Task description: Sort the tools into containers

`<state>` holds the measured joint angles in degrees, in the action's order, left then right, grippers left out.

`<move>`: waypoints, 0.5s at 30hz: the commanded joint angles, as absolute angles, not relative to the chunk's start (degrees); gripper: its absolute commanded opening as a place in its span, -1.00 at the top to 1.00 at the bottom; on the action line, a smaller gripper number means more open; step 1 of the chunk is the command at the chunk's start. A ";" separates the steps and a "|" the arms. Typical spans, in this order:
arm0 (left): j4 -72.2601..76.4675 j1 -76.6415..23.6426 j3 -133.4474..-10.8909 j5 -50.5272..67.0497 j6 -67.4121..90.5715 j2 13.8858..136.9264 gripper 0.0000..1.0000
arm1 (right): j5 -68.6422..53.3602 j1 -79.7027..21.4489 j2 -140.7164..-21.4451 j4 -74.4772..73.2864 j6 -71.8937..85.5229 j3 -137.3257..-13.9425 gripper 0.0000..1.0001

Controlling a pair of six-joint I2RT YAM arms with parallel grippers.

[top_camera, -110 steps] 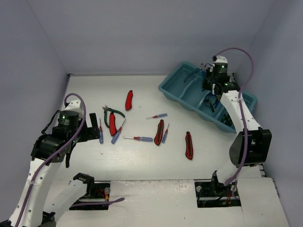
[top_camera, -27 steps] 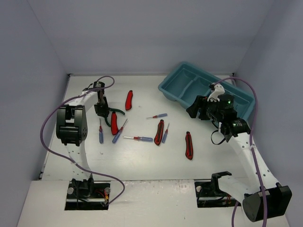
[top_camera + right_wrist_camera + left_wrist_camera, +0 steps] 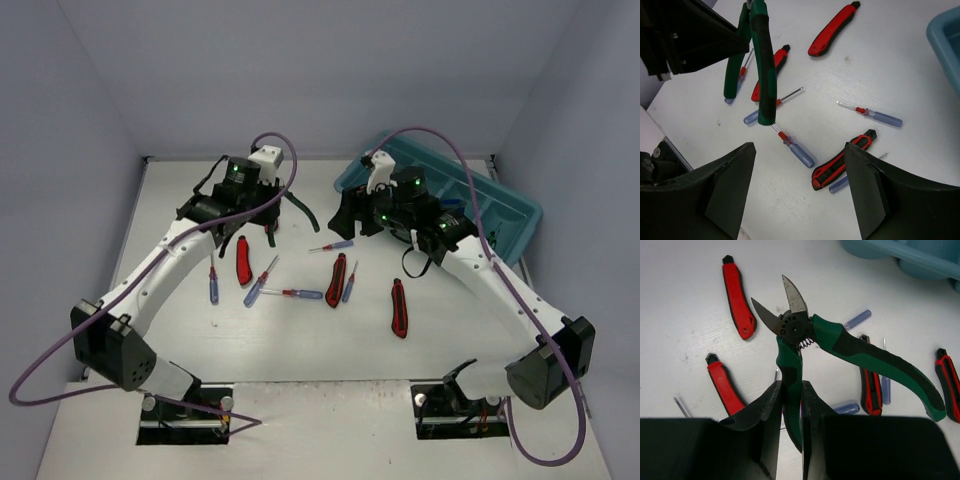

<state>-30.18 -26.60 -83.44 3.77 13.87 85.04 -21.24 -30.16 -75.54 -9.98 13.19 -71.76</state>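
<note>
Clamping state, left end effector (image 3: 790,392): the jaws were closed narrow on one handle of the green-handled pliers (image 3: 796,331). The second handle splayed free to the right in the left wrist view, and the two cutting blades stood apart, pointing away from the camera. In the right wrist view the pliers hung handles-down from the left end effector and appeared raised off the desk (image 3: 300,345).

Clamping state, right end effector (image 3: 798,165): the jaws stood wide with nothing between them. It hovered over the desk next to the left end of the tray (image 3: 515,210), its fingers not touching any tool.

Outward from the end effectors, these tools lay loose on the desk:

- One red utility knife (image 3: 737,297) beyond the pliers blades, and a second red knife (image 3: 725,387) just left of the left fingers.
- A red-and-black knife (image 3: 336,280) near the middle of the desk, with a blue-handled screwdriver (image 3: 349,285) just beside it.
- Another red knife (image 3: 400,307) lying apart, toward the near right.
- A screwdriver (image 3: 333,245) below the right end effector, and three more (image 3: 212,285) (image 3: 258,285) (image 3: 300,294) spread across the left half.

The teal tray sat at the far right of the desk (the right arm hid much of its compartments in the top view, so their contents could not be told).
</note>
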 commanded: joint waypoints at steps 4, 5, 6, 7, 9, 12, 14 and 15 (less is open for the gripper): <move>-19.49 -31.44 -80.31 2.33 12.20 76.82 1.00 | -23.32 -32.88 -80.16 -7.39 14.91 -78.04 -0.38; -19.43 -31.76 -80.16 2.12 11.96 76.52 1.00 | -23.46 -33.46 -80.62 -7.38 15.07 -78.47 -0.38; -19.41 -32.02 -80.06 1.96 11.76 76.27 1.00 | -23.55 -34.04 -81.09 -7.38 15.21 -78.86 -0.37; -19.31 -32.32 -79.96 2.15 11.61 76.07 1.00 | -23.55 -34.34 -81.64 -7.38 15.31 -79.11 -0.38; -19.13 -33.22 -79.89 2.34 11.22 75.82 1.00 | -23.91 -34.83 -82.35 -7.27 15.61 -79.57 -0.37; -18.98 -34.49 -79.81 2.05 10.05 75.93 1.00 | -24.43 -35.83 -83.54 -7.29 15.90 -80.14 -0.29; -18.43 -34.99 -79.53 2.13 10.02 75.85 1.00 | -24.54 -36.21 -83.95 -7.38 16.10 -80.41 -0.21; -18.10 -35.16 -79.43 2.29 10.02 75.81 1.00 | -24.70 -36.25 -84.15 -7.35 16.30 -80.31 -0.13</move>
<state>-25.48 -34.06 -78.01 2.68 11.38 78.67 -22.90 -35.37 -83.46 -10.44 15.29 -77.32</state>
